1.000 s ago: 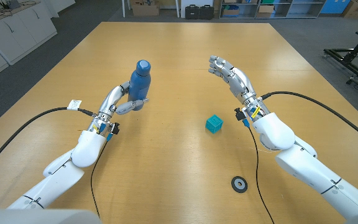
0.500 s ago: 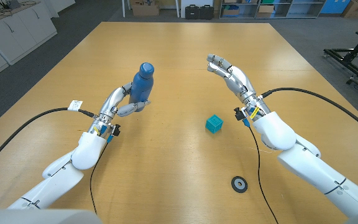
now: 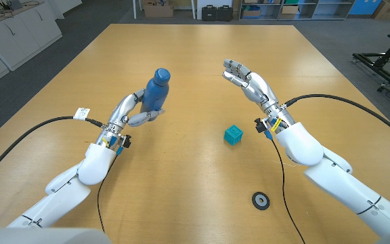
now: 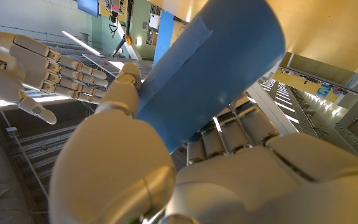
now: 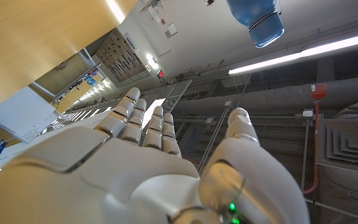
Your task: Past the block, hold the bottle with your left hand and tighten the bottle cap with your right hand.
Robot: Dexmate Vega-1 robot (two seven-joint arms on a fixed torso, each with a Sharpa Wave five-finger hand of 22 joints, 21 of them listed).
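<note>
A blue bottle [image 3: 156, 93] with a blue cap [image 3: 161, 74] leans toward the right hand, past the teal block [image 3: 233, 134] near the table's middle. My left hand [image 3: 139, 112] grips the bottle's lower body; in the left wrist view its fingers [image 4: 229, 134] wrap the bottle [image 4: 210, 68]. My right hand [image 3: 244, 76] hovers open to the right of the cap, fingers apart, holding nothing, a clear gap from the bottle. The right wrist view looks past that hand [image 5: 142, 168] at the bottle's cap end [image 5: 257, 22]. The right hand [image 4: 36, 68] also shows in the left wrist view.
A small black ring [image 3: 261, 200] lies on the wooden table [image 3: 202, 183] near the right forearm. Cables run along both arms. Cases and boxes stand on the floor beyond the table's far edge.
The left hand has tipped the bottle's top toward the right. The right hand has drifted a little left toward the cap.
</note>
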